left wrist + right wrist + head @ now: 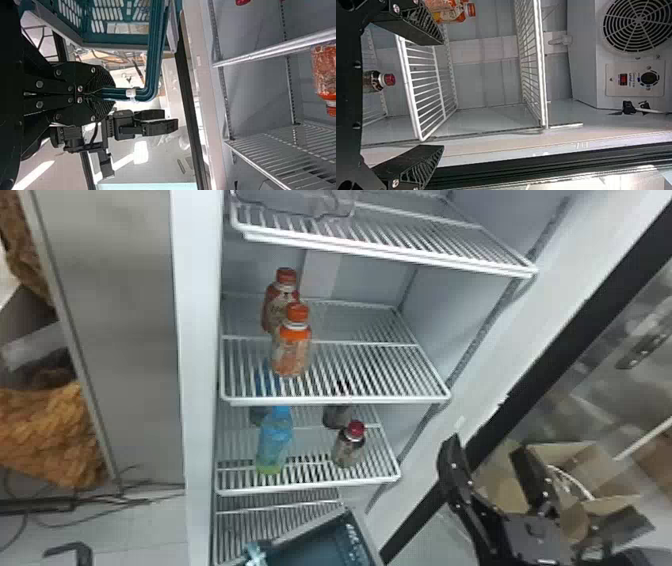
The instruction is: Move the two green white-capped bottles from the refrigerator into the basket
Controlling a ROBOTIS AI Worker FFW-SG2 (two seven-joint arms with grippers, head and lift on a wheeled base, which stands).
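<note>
here, left wrist view shows its gripper (107, 94) clamping the basket handle (152, 65)

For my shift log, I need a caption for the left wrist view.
Left gripper clamped on the handle of the teal basket, right gripper beyond, refrigerator shelf alongside.

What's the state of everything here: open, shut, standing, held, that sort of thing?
Refrigerator: open.
Front orange bottle: standing, capped.
Rear orange-red bottle: standing, capped.
Blue bottle: standing, capped.
Dark bottle: standing, red cap on.
Basket: held by its handle.
Left claw: closed on that handle.
Right claw: open, holding nothing.
Small display: lit red.
</note>
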